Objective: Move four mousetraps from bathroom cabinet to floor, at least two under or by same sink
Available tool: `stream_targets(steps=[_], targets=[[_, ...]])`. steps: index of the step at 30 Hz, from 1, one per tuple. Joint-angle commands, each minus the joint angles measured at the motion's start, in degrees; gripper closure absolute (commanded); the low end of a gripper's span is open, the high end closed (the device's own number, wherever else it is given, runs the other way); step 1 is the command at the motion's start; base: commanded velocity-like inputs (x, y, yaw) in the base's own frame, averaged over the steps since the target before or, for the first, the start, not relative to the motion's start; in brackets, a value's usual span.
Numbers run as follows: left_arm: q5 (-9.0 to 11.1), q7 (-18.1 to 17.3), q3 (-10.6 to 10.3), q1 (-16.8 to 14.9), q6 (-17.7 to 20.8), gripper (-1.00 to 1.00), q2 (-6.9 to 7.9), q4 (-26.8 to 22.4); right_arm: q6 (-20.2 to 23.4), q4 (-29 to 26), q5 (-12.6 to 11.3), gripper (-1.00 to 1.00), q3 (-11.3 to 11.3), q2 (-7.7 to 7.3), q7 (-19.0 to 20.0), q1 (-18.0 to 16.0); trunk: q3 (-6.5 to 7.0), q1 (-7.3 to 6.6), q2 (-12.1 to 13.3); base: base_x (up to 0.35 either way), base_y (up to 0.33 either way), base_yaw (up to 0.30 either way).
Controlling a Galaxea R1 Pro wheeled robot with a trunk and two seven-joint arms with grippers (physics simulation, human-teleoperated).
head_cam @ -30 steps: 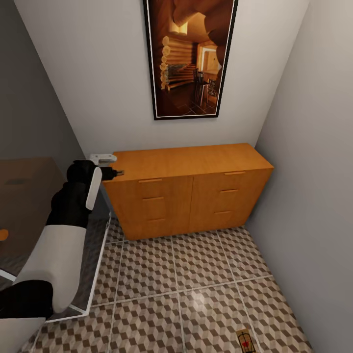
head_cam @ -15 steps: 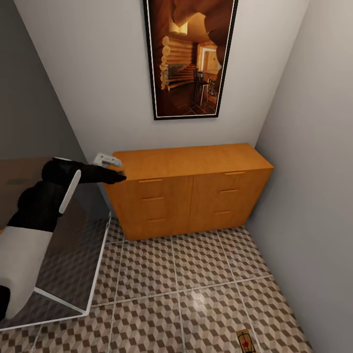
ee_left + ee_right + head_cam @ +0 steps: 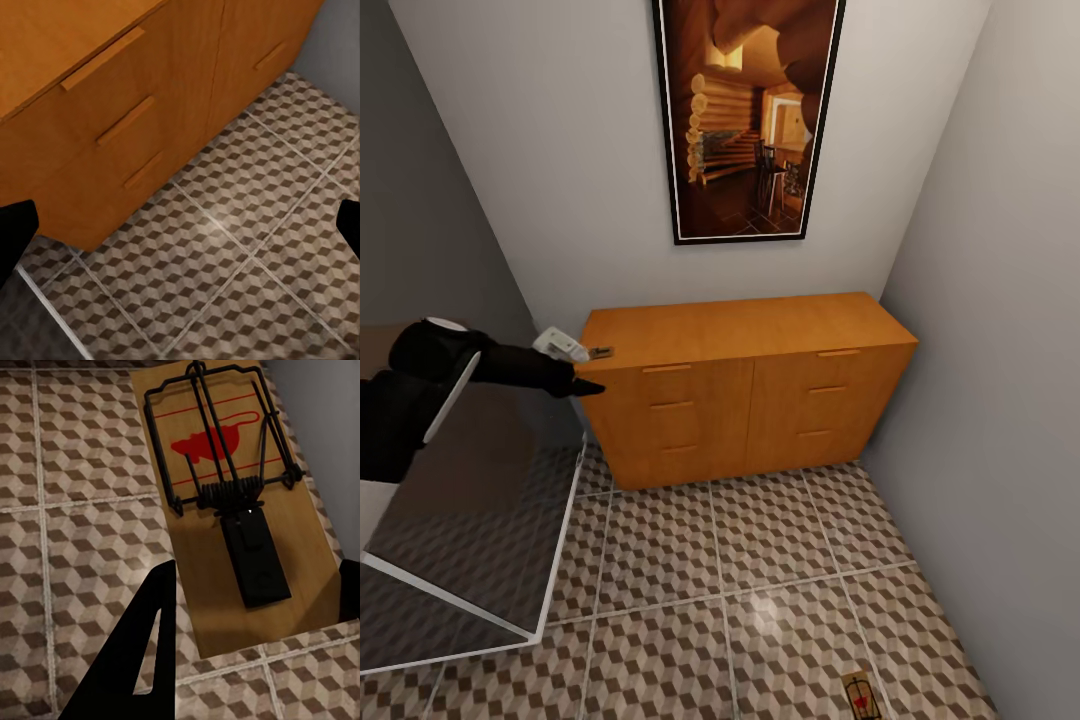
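**One trap down, another on the cabinet corner**

A mousetrap [image 3: 225, 502] lies flat on the bathroom floor [image 3: 760, 560] beneath the right claw [image 3: 255, 615], fingers apart. Another mousetrap [image 3: 600, 352] sits on the cabinet [image 3: 740, 330] beside the spread left claw [image 3: 180, 225]. Probably light and stiff; grip the board's edges, clear of the wire.

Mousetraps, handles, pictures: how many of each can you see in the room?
Mousetraps: 2, one lying on the floor tiles by the right wall, one on the cabinet top's left end
Drawer handles: 6
Pictures on the wall: 1
Total: 9
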Motion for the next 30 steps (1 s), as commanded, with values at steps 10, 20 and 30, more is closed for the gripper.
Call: stream_targets(steps=[10, 20, 30], targets=[[-0.91, -1.51, -1.23, -0.06, 0.27, -1.00, 1.22, -1.34, -0.06, 0.05, 0.11, 1.00, 0.38, 0.01, -0.50, -0.02, -0.11, 0.03, -0.11, 0.008, 0.000, 0.000], [-0.95, -1.59, -1.34, -0.14, 0.26, -1.00, 1.27, -1.72, -0.06, 0.05, 0.08, 1.00, 0.38, 0.01, -0.50, 0.00, -0.11, 0.03, -0.11, 0.260, 0.000, 0.000], [-0.95, -1.57, -4.29, -0.15, 0.22, -1.00, 1.33, -2.87, -0.06, 0.05, 0.11, 1.00, 0.38, 0.01, -0.50, 0.00, -0.11, 0.03, -0.11, 0.342, 0.000, 0.000]])
